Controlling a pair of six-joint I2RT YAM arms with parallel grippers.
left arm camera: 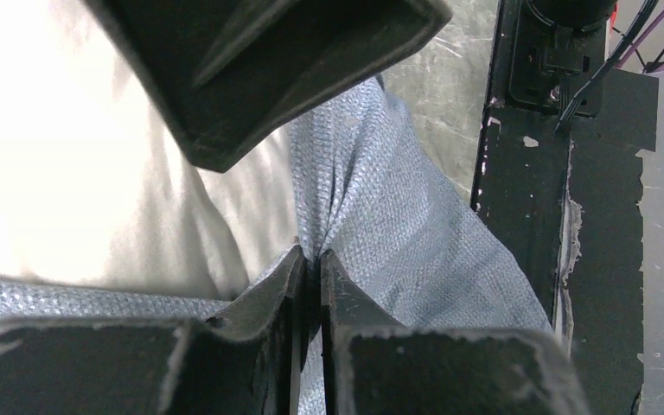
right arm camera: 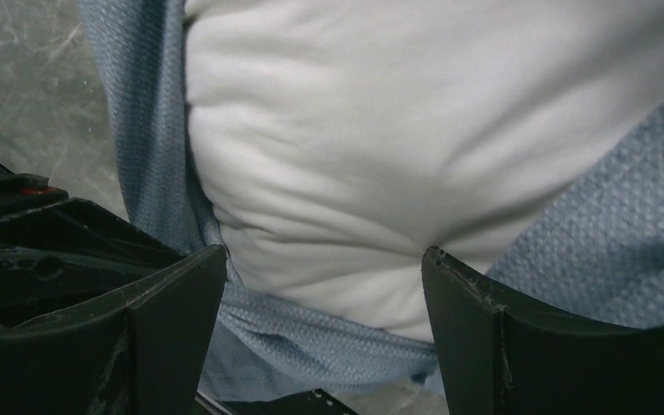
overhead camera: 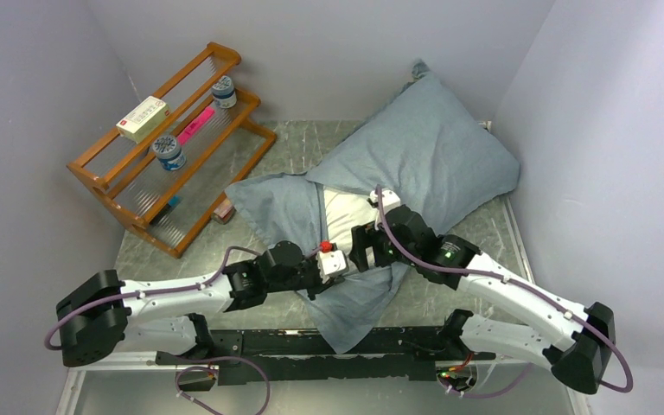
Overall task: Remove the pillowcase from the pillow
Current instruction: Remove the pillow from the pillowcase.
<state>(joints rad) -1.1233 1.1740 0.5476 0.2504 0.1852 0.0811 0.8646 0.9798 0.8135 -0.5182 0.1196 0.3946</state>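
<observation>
The blue-grey pillowcase (overhead camera: 432,147) lies slantwise on the table, its open end loose toward the arms. The white pillow (overhead camera: 341,216) shows bare at that opening. My left gripper (overhead camera: 342,268) is shut on a fold of the pillowcase (left arm camera: 398,233), its jaws pinched together on the cloth at the left gripper (left arm camera: 311,259), beside the pillow (left arm camera: 78,173). My right gripper (overhead camera: 361,246) is open just above it. In the right wrist view, the right gripper (right arm camera: 324,259) has its jaws standing wide on either side of the pillow (right arm camera: 380,130), with pillowcase (right arm camera: 588,251) around it.
A wooden rack (overhead camera: 173,147) at the back left holds a box (overhead camera: 142,118) and two jars. The black base rail (overhead camera: 311,346) runs along the near edge; it also shows as a black rail (left arm camera: 562,173) close to the left gripper. Walls close in on three sides.
</observation>
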